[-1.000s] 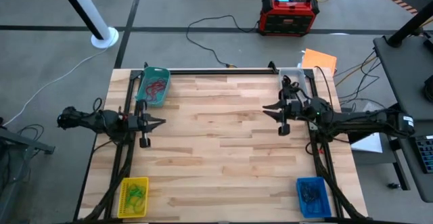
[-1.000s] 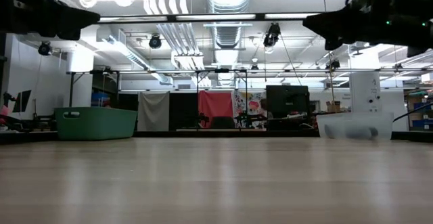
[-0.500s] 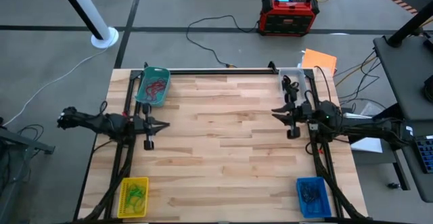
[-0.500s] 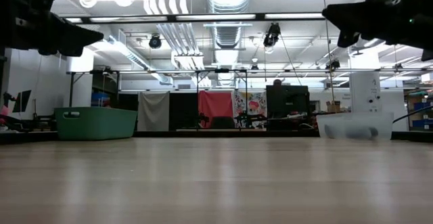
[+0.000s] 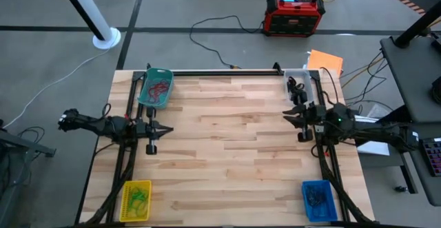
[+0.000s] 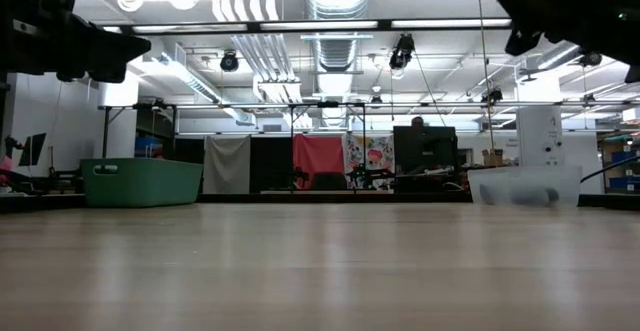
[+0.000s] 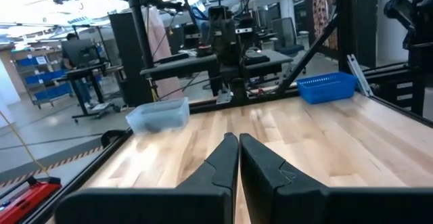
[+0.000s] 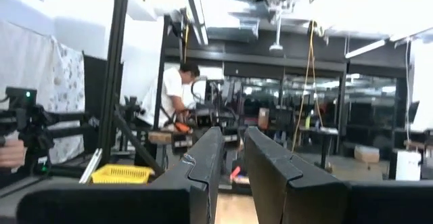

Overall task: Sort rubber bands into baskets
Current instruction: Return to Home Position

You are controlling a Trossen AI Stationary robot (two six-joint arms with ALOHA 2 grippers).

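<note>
Wooden table (image 5: 227, 138) bearing corner baskets (image 5: 156, 88); a person (image 8: 177, 95), seemingly stooped, stands beyond.

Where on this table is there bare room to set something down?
The middle of the table is bare wood, between the left gripper and the right gripper at its sides. Free too: the strip between the teal basket and clear basket, and that between the yellow basket and blue basket. Only the corners are crowded.
</note>
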